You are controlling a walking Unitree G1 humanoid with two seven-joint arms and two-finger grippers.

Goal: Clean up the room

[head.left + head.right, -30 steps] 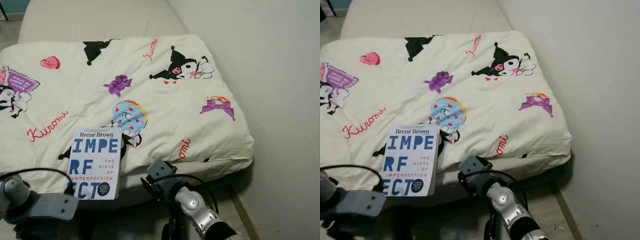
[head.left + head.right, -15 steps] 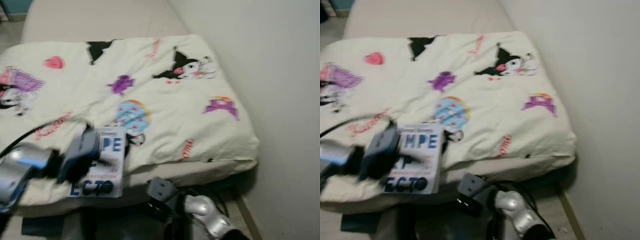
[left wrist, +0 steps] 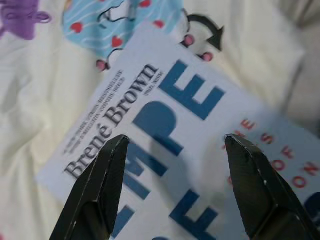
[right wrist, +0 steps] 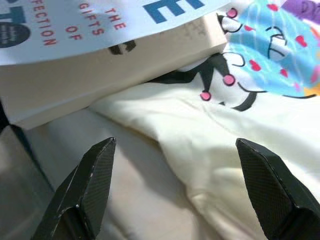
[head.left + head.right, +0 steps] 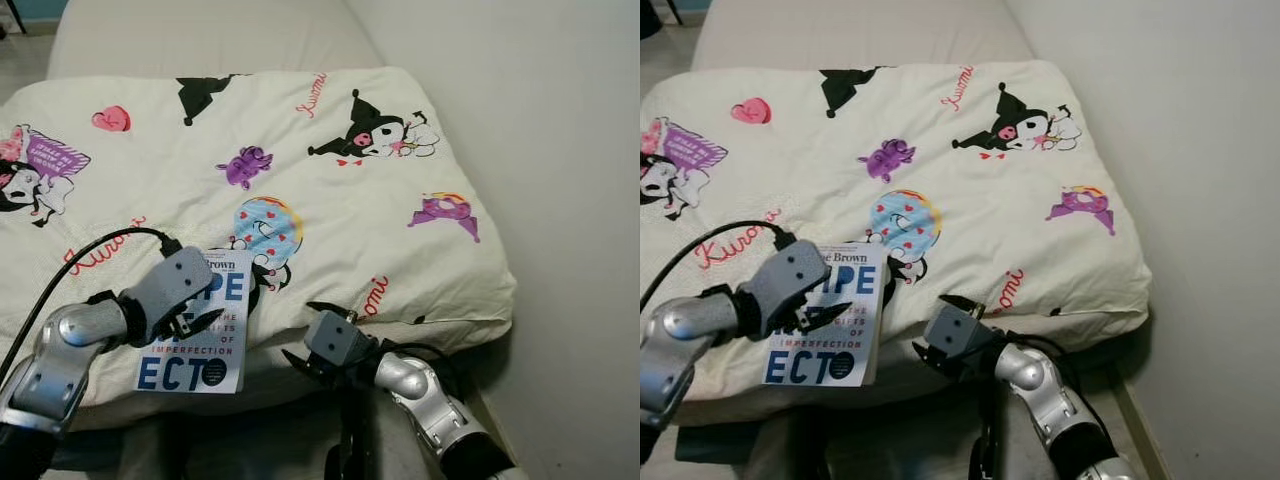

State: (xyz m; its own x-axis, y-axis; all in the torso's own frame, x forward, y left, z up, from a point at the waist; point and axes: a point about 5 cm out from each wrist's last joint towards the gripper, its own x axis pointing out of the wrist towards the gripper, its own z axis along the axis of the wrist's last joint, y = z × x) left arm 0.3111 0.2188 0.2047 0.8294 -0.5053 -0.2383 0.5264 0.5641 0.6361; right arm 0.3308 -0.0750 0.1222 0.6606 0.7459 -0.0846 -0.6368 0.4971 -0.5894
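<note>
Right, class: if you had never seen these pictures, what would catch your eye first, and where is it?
First, the white book with big blue letters, lying at the near edge of the cartoon-printed duvet. The left gripper hovers open just above its cover, while the right gripper, also open, waits beside the bed edge.

2 head eyes look down on the bed (image 5: 300, 170) — both wrist views sit close at the book (image 3: 165, 145).

The book (image 3: 190, 150) reads "Brené Brown"; the duvet (image 5: 330, 200) reads "Kuromi".
</note>
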